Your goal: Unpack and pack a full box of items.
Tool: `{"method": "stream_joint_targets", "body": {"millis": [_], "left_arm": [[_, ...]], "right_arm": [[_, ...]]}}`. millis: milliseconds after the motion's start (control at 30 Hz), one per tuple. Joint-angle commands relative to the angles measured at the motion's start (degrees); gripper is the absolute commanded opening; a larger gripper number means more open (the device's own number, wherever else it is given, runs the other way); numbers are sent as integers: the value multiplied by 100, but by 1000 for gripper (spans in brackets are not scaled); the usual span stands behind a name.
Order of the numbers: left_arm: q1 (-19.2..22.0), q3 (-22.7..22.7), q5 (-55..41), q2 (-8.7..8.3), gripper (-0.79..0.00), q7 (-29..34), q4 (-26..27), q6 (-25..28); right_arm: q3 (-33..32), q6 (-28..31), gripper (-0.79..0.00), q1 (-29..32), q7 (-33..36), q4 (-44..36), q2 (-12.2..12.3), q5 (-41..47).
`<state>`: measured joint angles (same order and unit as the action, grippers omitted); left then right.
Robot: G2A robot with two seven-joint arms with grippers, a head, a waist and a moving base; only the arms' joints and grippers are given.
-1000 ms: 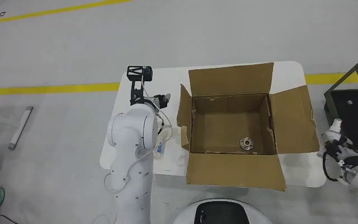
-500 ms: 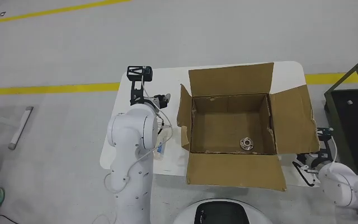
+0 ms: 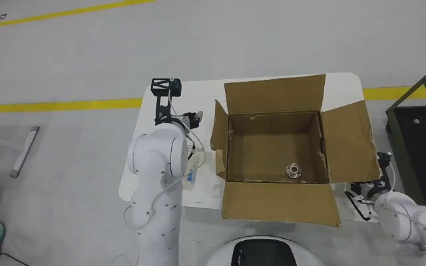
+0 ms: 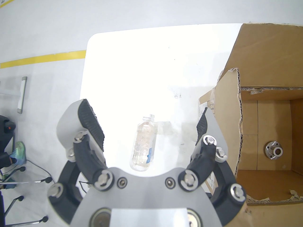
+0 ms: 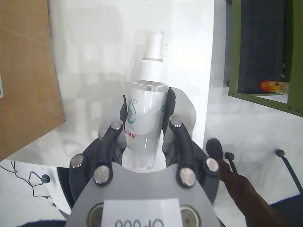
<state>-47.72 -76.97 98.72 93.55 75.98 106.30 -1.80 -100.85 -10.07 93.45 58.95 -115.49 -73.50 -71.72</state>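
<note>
We noted a pale grey floor [image 3: 80, 53] crossed by yellow lines [image 3: 66, 105], a white round-cornered desk [image 3: 200, 90], a green-framed cabinet [image 5: 234, 36] beside it, and a grey bar [image 3: 24, 151] on the floor.

White table [image 3: 200, 93], open cardboard box [image 3: 276, 94], clear bottle [image 4: 143, 146]

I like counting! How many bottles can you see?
2. One bottle lies on the table beside the box; a spray bottle is held in the right gripper. Others may be hidden.
</note>
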Motion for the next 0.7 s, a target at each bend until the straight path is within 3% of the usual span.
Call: {"method": "stream_joint_targets", "body": {"millis": [0, 233, 267, 300, 367, 400, 467, 667], "left_arm": [[0, 0, 0, 0, 0, 0, 0, 0], [0, 0, 0, 0, 0, 0, 0, 0], [0, 0, 0, 0, 0, 0, 0, 0], [0, 0, 0, 0, 0, 0, 0, 0], [0, 0, 0, 0, 0, 0, 0, 0], [0, 0, 0, 0, 0, 0, 0, 0], [0, 0, 0, 0, 0, 0, 0, 0], [0, 0, 0, 0, 0, 0, 0, 0]], "right_arm": [[-15, -33, -234, 21, -44, -3, -1, 23], [-289, -411, -225, 40, -372, -282, -20, 397], [-423, -569, -265, 69, -497, -372, -34, 624], [-595, -734, -376, 101, -670, -477, -47, 833], [-908, -1127, -449, 157, -1074, -706, -76, 1096], [-1063, -1421, -536, 136, -1317, -842, -105, 1372], [-1289, -1917, -785, 131, -1809, -1026, -156, 1716], [-1267, -2202, -785, 57, -3136, -1575, -252, 2148]]}}
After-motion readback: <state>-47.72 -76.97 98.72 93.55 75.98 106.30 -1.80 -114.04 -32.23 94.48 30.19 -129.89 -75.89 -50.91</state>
